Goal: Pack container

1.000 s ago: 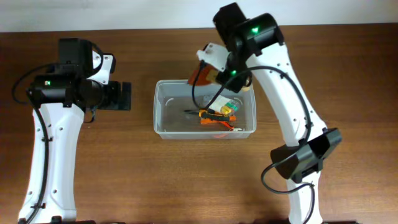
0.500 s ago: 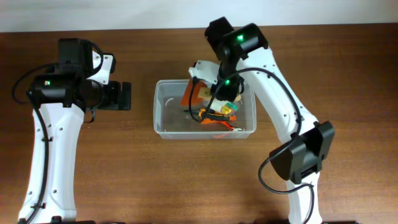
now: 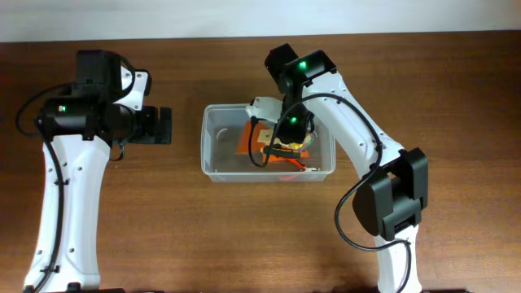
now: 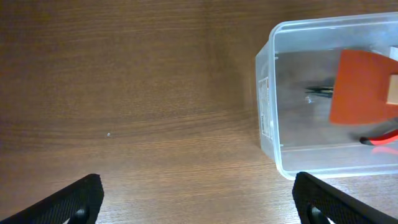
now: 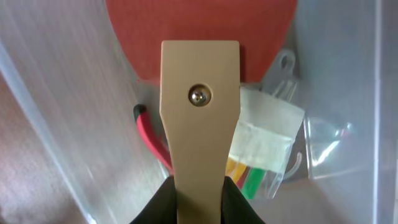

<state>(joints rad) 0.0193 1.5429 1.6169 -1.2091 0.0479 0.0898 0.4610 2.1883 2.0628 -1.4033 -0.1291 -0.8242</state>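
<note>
A: Overhead first. Where's the container?
B: Mid-table, long axis left-right. The right gripper is inside its outline, over the right half, clamped on a scraper. The orange blade points left, away from the jaws, toward the tub's barer half.
A: Left gripper?
B: Near the tub's left wall, over the table, not touching. The right arm is clearly the nearer one.
A: Left wrist view?
B: Left gripper fingers are spread wide with nothing between them. The container lies ahead and to the right. The scraper blade sits inside it; can't tell if it touches the floor.
A: Right wrist?
B: Right gripper jaws are nearly closed, pinching the scraper by its tan handle, blade straight ahead. Beneath are a red-handled tool and a clear bit case, all within the container walls.
A: Next move?
B: Probably lower and let go. The drop spot is right under the blade, so no sideways travel needed.
</note>
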